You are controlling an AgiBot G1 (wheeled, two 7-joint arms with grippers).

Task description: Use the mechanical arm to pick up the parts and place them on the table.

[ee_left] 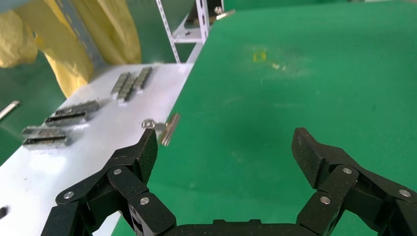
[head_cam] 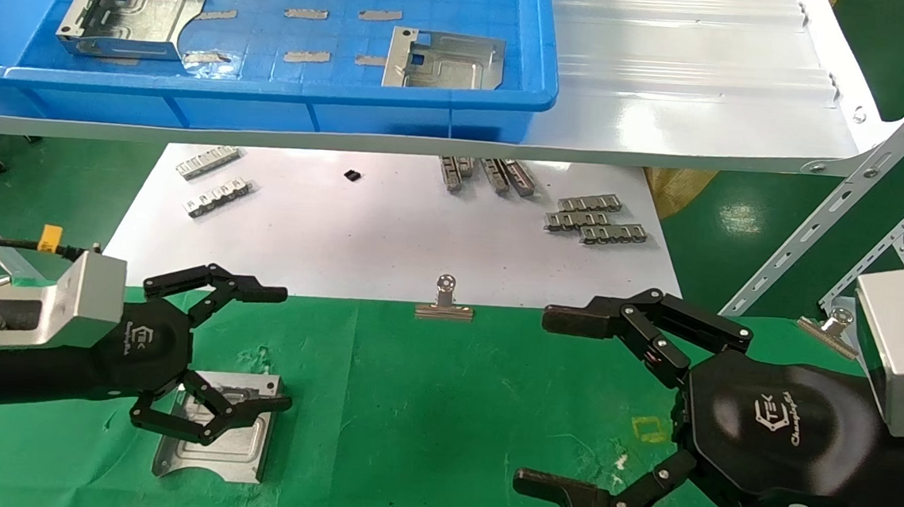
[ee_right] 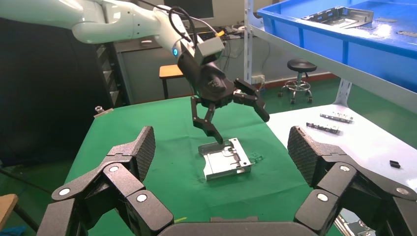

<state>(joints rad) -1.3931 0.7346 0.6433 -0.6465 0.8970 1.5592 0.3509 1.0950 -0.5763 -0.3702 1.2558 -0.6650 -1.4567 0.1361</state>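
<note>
A: So, head view first. Where's the left gripper (head_cam: 286, 349)?

B: Lower left of the frame, jaws wide apart, holding nothing. One finger (head_cam: 246, 291) points toward the centre; the other hangs over a part (head_cam: 235, 449) resting flat on the table (head_cam: 425, 411). That part sits directly under the lower finger, its curved notch toward the bottom edge.

A: And the rest?

B: Two more parts (head_cam: 131, 12) lie in the tray (head_cam: 271, 106) along the top, one upper left, one (head_cam: 445, 60) top centre. I'd judge the left arm is nearer both. The right gripper (head_cam: 537, 399) hangs at lower right, spread open, empty.

A: Left wrist view?

B: Both fingers (ee_left: 312, 155) splayed over bare green cloth, nothing between them. A clip (ee_left: 164, 129) lies at the sheet's (ee_left: 98, 147) edge, left of centre.

A: Right wrist view?

B: Its own fingers (ee_right: 140, 152) frame the bottom. Mid-frame, the left gripper (ee_right: 241, 125) stands over the part (ee_right: 226, 160), one fingertip well above it, clear of it. The tray fills the upper right.

A: Next?

B: Probably moving up toward the tray.
</note>
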